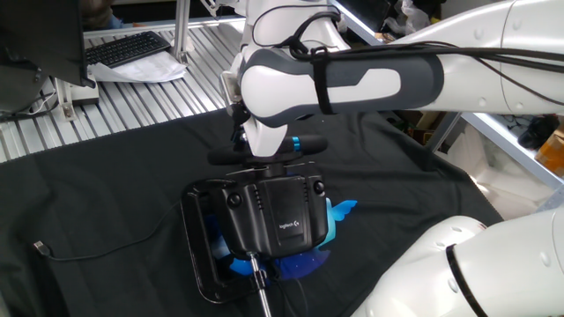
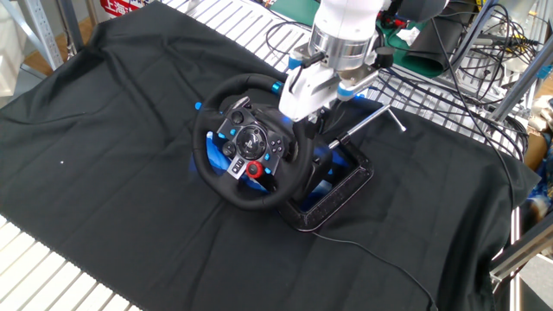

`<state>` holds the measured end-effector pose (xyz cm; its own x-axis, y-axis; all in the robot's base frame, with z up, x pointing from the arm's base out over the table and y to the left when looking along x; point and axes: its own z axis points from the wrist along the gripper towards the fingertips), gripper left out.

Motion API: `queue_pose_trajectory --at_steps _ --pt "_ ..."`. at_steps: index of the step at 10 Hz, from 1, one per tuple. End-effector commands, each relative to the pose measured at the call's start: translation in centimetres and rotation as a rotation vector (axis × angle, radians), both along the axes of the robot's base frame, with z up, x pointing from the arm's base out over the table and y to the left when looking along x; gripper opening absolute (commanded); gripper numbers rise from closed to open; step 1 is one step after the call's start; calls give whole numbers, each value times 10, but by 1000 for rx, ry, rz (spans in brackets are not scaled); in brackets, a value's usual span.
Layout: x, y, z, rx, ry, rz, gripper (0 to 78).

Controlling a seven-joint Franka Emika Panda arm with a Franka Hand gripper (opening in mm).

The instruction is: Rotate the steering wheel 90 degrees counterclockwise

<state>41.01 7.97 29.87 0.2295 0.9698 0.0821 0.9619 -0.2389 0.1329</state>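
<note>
A thin black cable [image 2: 389, 263] lies on the black cloth [image 2: 104, 147] at the near edge, well below the jaws. Next comes the flat black frame [image 2: 333, 194], sitting low and to the right of the jaws. A silver rod [image 2: 367, 121] sticks up out of it and leans to the right.

The steering wheel [image 2: 238, 142] stands up on the cloth, just left of and below the jaws. Its face has blue buttons and one red knob [image 2: 254, 170]. A small blue band [image 2: 275, 85] marks the rim near the top, just left of the jaws.

In the view from behind, the wheel looks like a thin dark bar [image 1: 264, 154], and the boxy black housing [image 1: 280, 214] with a white logo sits below it.

The gripper [image 2: 302, 108] hangs right at the top right part of the rim. The white hand body hides the fingertips, so I cannot tell if the jaws, which are slightly apart, touch the rim.

Farther back, behind the jaws, is a metal table top with slats [image 1: 132, 110], and a keyboard [image 1: 128, 48] lies on it.
</note>
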Motion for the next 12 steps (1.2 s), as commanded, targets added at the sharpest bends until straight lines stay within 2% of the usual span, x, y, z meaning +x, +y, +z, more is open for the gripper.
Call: queue_pose_trajectory --at_steps 1,4,5,12 --pt "1 0 0 3 -16 -27 11" --pt "3 -2 -2 -4 -21 -30 11" --pt "3 -3 -2 -7 -31 -43 11" --pt "4 -3 -3 -16 -34 -54 11"
